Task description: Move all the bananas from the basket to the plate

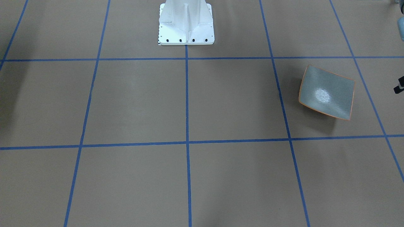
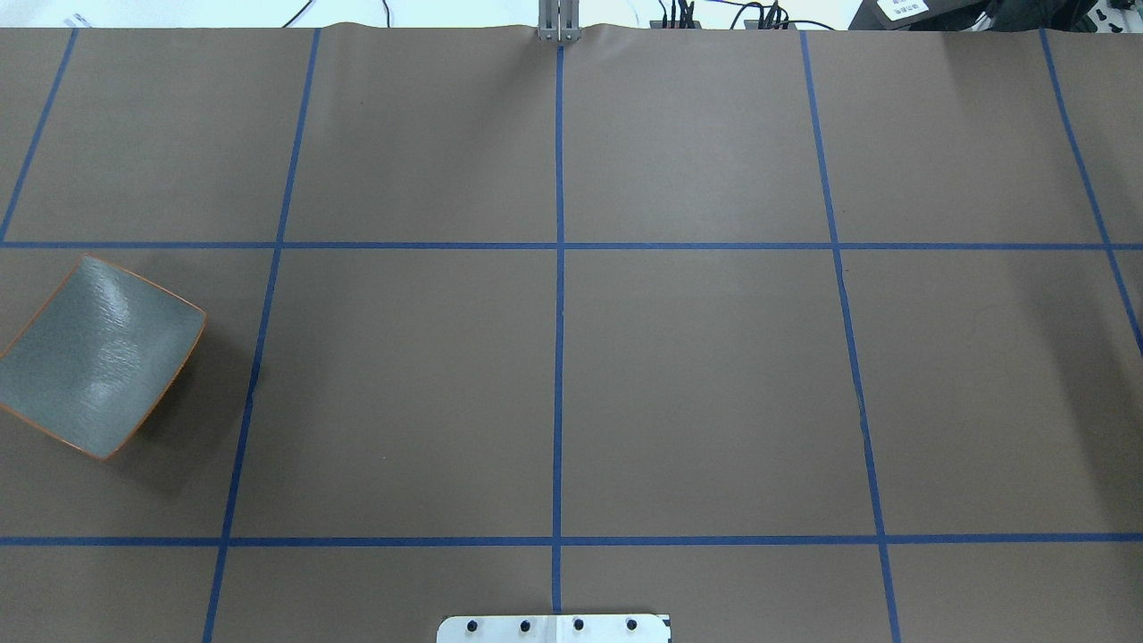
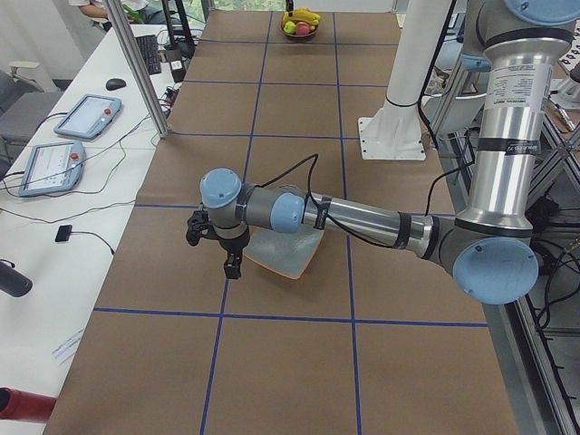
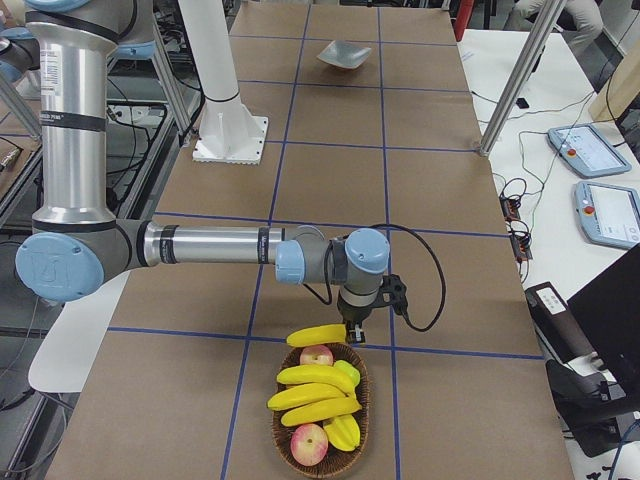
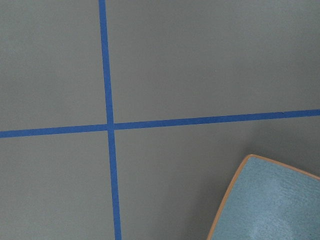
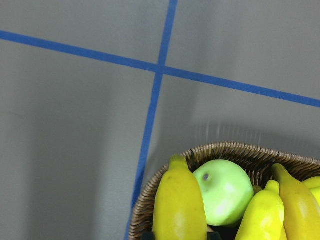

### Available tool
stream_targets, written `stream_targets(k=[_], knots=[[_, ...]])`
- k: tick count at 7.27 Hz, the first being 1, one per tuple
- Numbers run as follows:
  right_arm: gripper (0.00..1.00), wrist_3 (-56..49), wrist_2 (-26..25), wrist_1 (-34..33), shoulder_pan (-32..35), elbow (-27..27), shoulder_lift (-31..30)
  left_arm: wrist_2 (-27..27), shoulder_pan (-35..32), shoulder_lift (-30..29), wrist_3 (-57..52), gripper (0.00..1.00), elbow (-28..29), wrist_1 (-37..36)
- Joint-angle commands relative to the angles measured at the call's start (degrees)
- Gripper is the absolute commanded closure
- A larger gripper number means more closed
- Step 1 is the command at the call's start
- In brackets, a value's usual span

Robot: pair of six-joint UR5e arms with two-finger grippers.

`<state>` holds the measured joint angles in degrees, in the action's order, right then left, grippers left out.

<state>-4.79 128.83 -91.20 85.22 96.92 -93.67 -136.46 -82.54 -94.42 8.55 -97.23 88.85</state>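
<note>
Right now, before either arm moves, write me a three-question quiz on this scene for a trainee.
1. True or false: the plate already holds fruit.
2. The right gripper is closest to: A) the plate, B) the basket, C) the white robot base.
3. Fill in: in the right wrist view, the round fruit beside the banana is ___ in colour.

Key: 1 false, the plate is bare. 2 B. 3 green.
</note>
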Motion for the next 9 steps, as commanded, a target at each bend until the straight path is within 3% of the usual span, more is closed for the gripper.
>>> stream_targets(k=[1, 3, 5, 6, 8, 9], knots=[[1.0, 9.0, 5.6, -0.8, -0.6, 3.7, 0.2, -0.6, 0.0, -1.5, 1.7, 0.0, -0.5, 0.2], [1.0, 23.6, 9.2, 8.9, -5.3, 3.9, 1.4, -6.2, 2.2, -3.9, 1.9, 0.0, -0.2, 4.1], [1.0, 41.4, 9.2, 21.6, -12.3, 3.8, 4.0, -8.0, 6.2, -8.1, 6.0, 0.0, -0.5, 4.3], [1.0, 50.7, 9.1, 26.5, -15.8, 3.6, 6.6, -12.2, 9.0, -10.5, 11.4, 0.0, -0.6, 6.0], [1.0, 62.5, 8.5, 31.5, -21.0, 3.7, 11.2, -12.0, 17.5, -16.3, 31.9, 0.0, 0.2, 17.2], [1.0, 67.8, 6.3, 32.5, -23.7, 3.7, 14.9, -11.7, 20.1, -20.0, 38.1, 0.0, 1.8, 19.4]])
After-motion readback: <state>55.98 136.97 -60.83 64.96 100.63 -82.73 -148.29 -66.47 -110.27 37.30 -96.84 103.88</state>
